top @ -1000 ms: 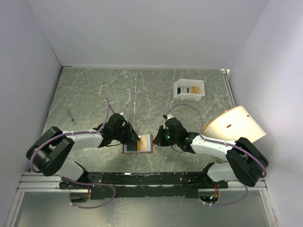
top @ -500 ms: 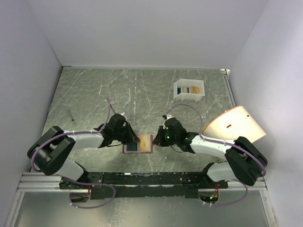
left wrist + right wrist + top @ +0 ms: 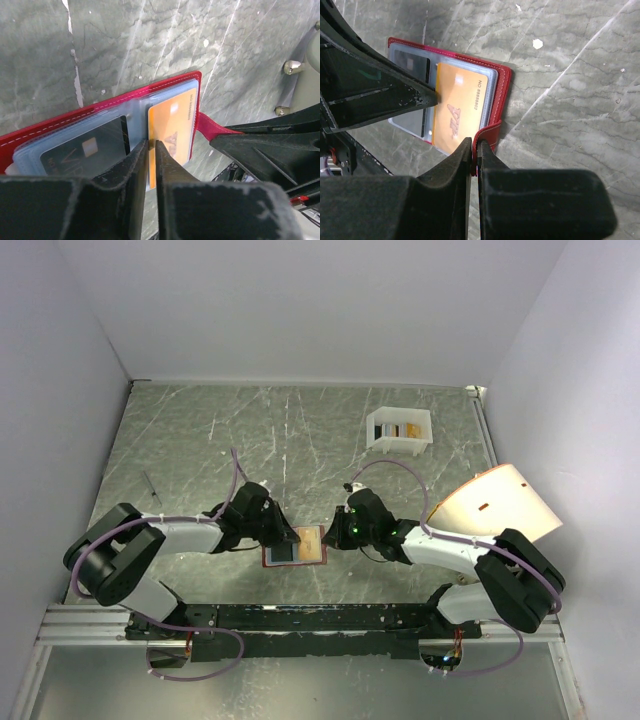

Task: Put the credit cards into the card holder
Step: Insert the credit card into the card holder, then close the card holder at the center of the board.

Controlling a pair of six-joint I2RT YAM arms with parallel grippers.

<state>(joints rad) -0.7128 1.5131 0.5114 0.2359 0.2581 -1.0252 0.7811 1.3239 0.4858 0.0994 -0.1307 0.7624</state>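
My left gripper [image 3: 149, 146] is narrowed to a thin slit, its black tips at the long edge of the glossy orange card [image 3: 172, 127]. My right gripper [image 3: 474, 145] clamps the red snap tab [image 3: 487, 134]. The stitched card holder [image 3: 502, 80] lies open and flat on the veined grey table [image 3: 570, 75], with a dark card [image 3: 85, 147] under its clear pocket.

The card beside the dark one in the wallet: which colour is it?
The card is orange, seen best in the right wrist view.

Bright, even light; left pincer [image 3: 151, 145] looks soft-focused.
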